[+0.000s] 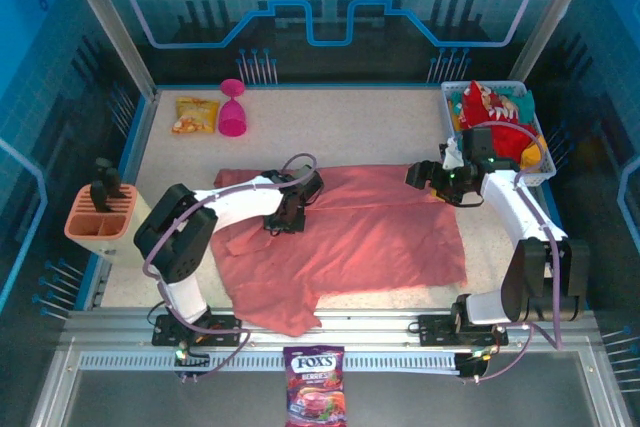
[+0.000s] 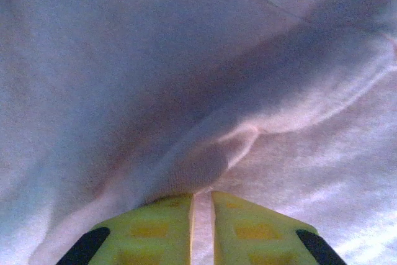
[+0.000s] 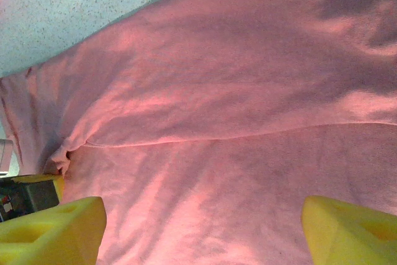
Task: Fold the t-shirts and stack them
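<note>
Right now, nearest the arm bases, a purple Fox's candy bag (image 1: 315,399) is sitting on the metal rail in front of them. Just past it the salmon-pink t-shirt (image 1: 385,232) is lying spread over the middle of the table (image 1: 340,132), rumpled, its near-left corner reaching onto the front rail. Left gripper (image 1: 288,215) is sitting down on the shirt's left part. In the left wrist view its yellow fingers (image 2: 248,221) are standing almost together, with a ridge of pink cloth just beyond the tips, so it's not pinching the shirt yet. Right gripper (image 1: 425,175) is hovering over the shirt's far-right edge, jaws gaping wide with nothing between them. The right wrist view is showing a yellow fingertip (image 3: 56,228) at each lower corner, and flat pink cloth with a seam below. Orange holder (image 1: 98,222) is sitting at the table's left edge. Further back, the white basket (image 1: 490,85) at the far-right corner is holding the red t-shirt (image 1: 500,137) with white print, bundled among other colourful items. Far left, the orange-yellow snack packet (image 1: 195,114) is lying just beside the magenta goblet (image 1: 233,112).
</note>
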Controlling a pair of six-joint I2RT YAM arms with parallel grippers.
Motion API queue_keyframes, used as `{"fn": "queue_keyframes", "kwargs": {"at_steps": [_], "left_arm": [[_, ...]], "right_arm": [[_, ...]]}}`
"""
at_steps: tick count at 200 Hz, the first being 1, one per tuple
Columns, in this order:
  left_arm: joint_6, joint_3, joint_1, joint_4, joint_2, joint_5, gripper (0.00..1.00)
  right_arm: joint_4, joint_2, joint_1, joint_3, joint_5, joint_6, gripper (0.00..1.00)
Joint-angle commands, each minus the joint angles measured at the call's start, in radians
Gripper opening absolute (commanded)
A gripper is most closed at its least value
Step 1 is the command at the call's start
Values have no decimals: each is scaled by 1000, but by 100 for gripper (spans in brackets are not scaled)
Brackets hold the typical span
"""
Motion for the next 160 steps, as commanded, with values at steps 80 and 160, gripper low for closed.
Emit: {"fn": "queue_keyframes", "kwargs": {"at_steps": [80,160], "left_arm": [[26,36,14,-34,30,-73,17],[24,2,17,-23,42,-59,26]], "right_arm": [[-4,-3,-7,6,-29,-1,82],[-5,-4,-7,2,-24,-4,82]]}}
